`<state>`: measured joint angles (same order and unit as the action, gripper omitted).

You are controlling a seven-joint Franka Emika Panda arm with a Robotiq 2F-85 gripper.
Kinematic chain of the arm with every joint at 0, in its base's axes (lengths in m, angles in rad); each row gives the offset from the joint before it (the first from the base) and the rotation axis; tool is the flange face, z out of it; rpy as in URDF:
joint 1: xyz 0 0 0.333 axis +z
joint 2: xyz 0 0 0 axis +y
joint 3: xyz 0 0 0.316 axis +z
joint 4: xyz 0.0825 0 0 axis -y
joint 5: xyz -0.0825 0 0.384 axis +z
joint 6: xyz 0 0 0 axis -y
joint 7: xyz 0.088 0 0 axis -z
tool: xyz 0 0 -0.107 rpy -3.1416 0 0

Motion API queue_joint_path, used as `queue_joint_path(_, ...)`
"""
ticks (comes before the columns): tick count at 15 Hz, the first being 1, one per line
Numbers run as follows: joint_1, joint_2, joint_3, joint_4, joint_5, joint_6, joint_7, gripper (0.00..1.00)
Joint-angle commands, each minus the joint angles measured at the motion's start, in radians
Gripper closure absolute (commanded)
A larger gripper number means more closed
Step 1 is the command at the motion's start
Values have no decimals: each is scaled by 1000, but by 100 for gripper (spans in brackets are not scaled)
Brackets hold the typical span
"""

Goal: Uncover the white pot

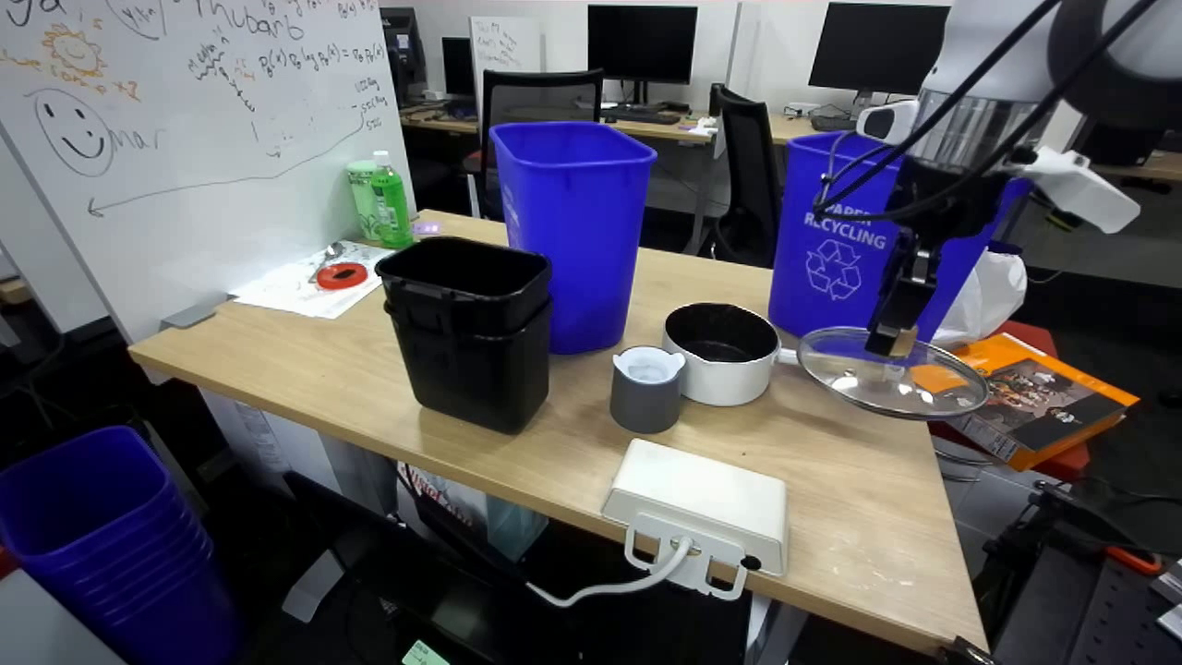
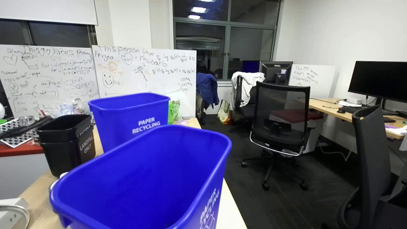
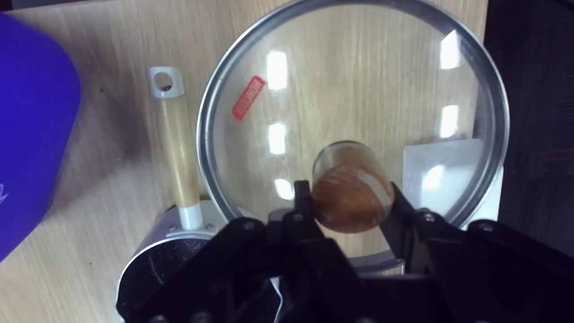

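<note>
The white pot [image 1: 725,380] stands on the table in an exterior view, its dark inside open to view with no lid on it. In the wrist view the pot [image 3: 157,231] is at the lower left, partly hidden by the gripper, with its pale handle [image 3: 177,148] pointing up the picture. My gripper [image 1: 894,340] is shut on the brown knob [image 3: 352,202] of the clear glass lid [image 1: 854,388]. The lid, also in the wrist view [image 3: 323,67], hangs roughly level above the table, beside the pot on the handle side. Gripper and lid are not visible in the exterior view with the chairs.
A blue bin [image 1: 845,240] stands right behind the lid; another blue bin [image 1: 582,240] and stacked black bins [image 1: 471,369] stand further along. A grey cup [image 1: 645,402] stands close beside the pot. A white box [image 1: 697,499] lies at the table's front edge. An orange box [image 1: 1043,397] lies beyond the table end.
</note>
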<state>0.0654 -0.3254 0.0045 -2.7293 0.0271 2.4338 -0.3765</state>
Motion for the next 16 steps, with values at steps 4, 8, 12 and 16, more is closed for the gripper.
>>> queue_joint_path(4,45,-12,-8,-65,63,22,90,85)
queue_joint_path(8,68,32,-4,-61,93,60,98,85)
queue_joint_path(12,82,109,3,-62,99,119,89,85)
queue_joint_path(16,74,219,6,-63,99,204,79,85)
